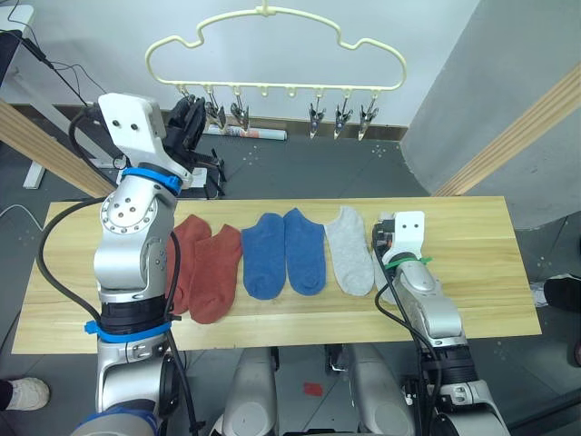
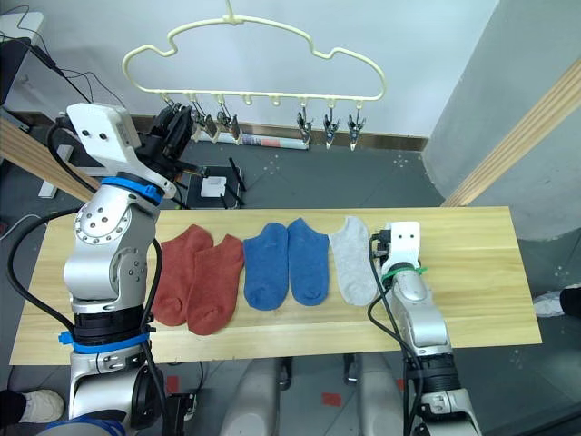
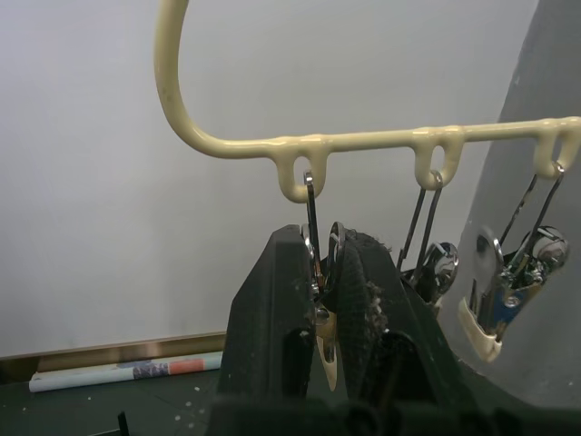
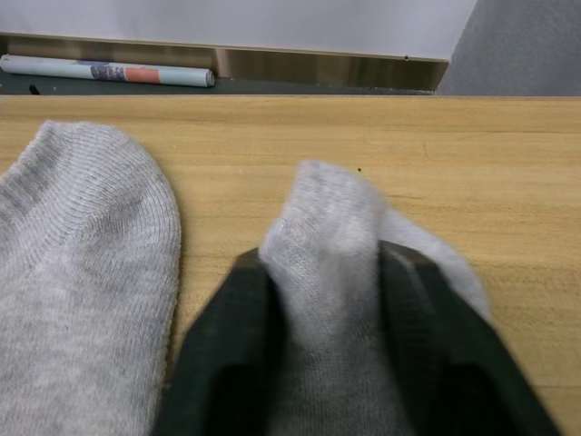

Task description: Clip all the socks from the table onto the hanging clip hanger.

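Note:
The pale yellow clip hanger [image 1: 290, 88] hangs above the far side of the table [image 1: 472, 245]. My left gripper [image 3: 327, 272] is raised to the hanger's leftmost clip [image 3: 311, 209] and is shut on it. On the table lie two rust-red socks [image 1: 204, 268], two blue socks [image 1: 283, 252] and a grey sock [image 1: 349, 250], all flat in a row. To the right of that grey sock, my right gripper [image 4: 331, 259] is low on the tabletop, closing on a second grey sock [image 4: 331, 227], which is bunched between its fingers.
Slanted wooden poles stand at the left [image 1: 36, 145] and right [image 1: 508, 136] of the table. A rolled paper [image 1: 250, 133] lies on the floor by the wall. The other hanger clips [image 1: 340, 118] hang free. Bare tabletop lies right of my right arm.

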Robot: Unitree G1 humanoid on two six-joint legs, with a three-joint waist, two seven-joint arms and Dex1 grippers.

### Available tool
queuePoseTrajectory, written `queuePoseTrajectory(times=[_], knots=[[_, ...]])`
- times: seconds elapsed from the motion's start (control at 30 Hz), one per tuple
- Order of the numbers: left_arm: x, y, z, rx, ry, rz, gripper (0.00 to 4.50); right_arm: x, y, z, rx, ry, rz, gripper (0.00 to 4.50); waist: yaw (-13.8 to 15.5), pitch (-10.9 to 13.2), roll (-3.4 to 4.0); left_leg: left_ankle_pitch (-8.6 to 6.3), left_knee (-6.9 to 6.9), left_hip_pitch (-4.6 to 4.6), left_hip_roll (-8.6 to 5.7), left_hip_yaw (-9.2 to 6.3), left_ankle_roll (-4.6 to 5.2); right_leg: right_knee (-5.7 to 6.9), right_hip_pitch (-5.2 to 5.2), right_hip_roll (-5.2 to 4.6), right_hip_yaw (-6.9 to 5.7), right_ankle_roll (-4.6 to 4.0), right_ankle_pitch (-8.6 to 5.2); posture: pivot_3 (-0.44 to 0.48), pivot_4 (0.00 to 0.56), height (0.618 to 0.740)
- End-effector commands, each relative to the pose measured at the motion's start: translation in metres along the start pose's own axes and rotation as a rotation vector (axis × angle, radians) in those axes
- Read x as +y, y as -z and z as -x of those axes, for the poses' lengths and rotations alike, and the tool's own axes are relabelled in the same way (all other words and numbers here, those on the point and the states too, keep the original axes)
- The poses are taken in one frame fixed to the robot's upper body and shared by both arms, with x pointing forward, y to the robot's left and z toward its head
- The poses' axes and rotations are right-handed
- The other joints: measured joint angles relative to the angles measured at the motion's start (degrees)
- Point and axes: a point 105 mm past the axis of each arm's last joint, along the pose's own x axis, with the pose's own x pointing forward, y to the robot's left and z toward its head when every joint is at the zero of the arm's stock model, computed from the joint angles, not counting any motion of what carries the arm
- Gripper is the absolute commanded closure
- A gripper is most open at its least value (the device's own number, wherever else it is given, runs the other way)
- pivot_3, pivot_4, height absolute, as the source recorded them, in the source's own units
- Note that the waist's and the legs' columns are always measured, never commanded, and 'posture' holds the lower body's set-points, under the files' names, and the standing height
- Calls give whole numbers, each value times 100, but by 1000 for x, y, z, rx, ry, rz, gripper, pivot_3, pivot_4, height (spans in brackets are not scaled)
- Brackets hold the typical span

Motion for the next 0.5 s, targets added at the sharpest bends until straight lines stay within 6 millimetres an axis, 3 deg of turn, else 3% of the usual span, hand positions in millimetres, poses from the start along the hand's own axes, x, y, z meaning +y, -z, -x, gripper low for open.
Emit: queuePoseTrajectory(times=[0.03,0.07,0.2,0.33,0.5], knots=[[2,-11,3,-40,2,3,4320,-4,16,6,53,6,30,4150,0,0,0,0,0,0,0,0,0,0,0,0,0,0,0,4,481,740],[1,-11,3,-37,9,31,4320,-1,13,8,38,-18,45,4481,0,0,0,0,0,0,0,0,0,0,0,0,0,0,0,4,481,740],[0,-16,4,-30,62,140,4320,24,-12,17,-63,-166,95,4500,1,0,0,0,-1,-1,-1,-1,0,-2,0,0,-1,0,0,20,473,740],[-4,-23,10,17,166,228,4320,74,-58,44,-245,-442,221,4500,-38,1,2,0,-1,-3,1,0,0,0,-4,2,-1,1,0,33,472,740],[-3,-31,9,71,208,340,4320,126,-94,63,-391,-633,267,4500,-34,1,2,6,-2,-2,4,-10,-11,6,-6,10,-6,1,0,46,467,740]])
